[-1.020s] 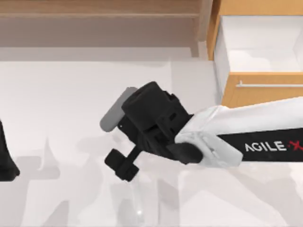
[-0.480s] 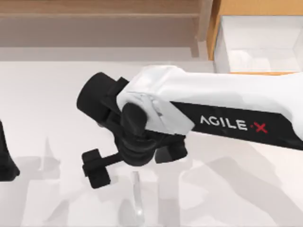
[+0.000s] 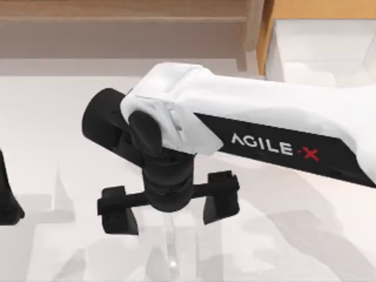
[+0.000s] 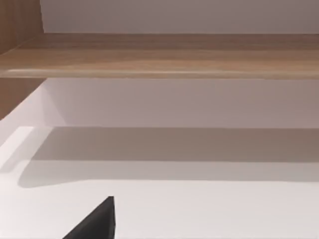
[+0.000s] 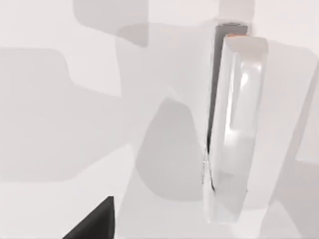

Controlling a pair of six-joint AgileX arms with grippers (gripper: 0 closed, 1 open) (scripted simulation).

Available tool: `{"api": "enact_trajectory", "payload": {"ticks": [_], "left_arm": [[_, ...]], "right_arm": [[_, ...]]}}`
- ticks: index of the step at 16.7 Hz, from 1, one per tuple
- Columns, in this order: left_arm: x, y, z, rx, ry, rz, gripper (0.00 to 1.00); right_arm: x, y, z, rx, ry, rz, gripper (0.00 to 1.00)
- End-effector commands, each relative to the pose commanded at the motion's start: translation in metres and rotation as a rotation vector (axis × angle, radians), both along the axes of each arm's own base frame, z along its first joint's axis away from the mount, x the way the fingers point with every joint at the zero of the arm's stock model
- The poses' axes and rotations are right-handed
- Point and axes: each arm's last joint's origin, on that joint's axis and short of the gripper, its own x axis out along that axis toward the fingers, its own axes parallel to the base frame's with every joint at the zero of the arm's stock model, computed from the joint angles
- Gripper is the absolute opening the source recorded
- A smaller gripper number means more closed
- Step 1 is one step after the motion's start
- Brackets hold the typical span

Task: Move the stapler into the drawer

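Observation:
The stapler [image 3: 170,244] is a slim pale object lying on the white table near the front edge, and it appears long and glossy in the right wrist view [image 5: 234,129]. My right gripper [image 3: 168,216] hangs over it, pointing down, open, with one black finger on each side of the stapler's far end and nothing between them. The drawer [image 3: 265,41] stands pulled out at the back right with its white inside showing; my right arm covers its front. My left gripper [image 3: 7,200] is parked at the table's left edge.
A brown wooden open shelf [image 3: 117,23] runs along the back of the table, seen close in the left wrist view [image 4: 159,55]. My right arm stretches from the right edge across the middle of the table.
My right arm has swung left and toward the back, and its wrist has turned. Both fingers now stand spread over the stapler, and the arm covers the drawer's front and handle.

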Motion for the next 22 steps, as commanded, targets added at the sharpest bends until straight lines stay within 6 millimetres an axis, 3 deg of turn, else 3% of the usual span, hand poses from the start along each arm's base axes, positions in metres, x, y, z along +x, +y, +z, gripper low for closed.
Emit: {"api": "enact_trajectory", "payload": {"ticks": [5, 13, 18, 22], "left_arm": [[0.0, 0.0, 0.0, 0.0, 0.0, 0.0, 1.0], [0.0, 0.0, 0.0, 0.0, 0.0, 0.0, 1.0], [0.0, 0.0, 0.0, 0.0, 0.0, 0.0, 1.0], [0.0, 0.0, 0.0, 0.0, 0.0, 0.0, 1.0]], "right_arm": [[0.002, -0.002, 0.0, 0.002, -0.003, -0.004, 1.0], [0.0, 0.001, -0.065, 0.001, -0.001, 0.0, 1.0], [0.0, 0.0, -0.07, 0.0, 0.0, 0.0, 1.0], [0.0, 0.0, -0.07, 0.0, 0.0, 0.0, 0.7]]}}
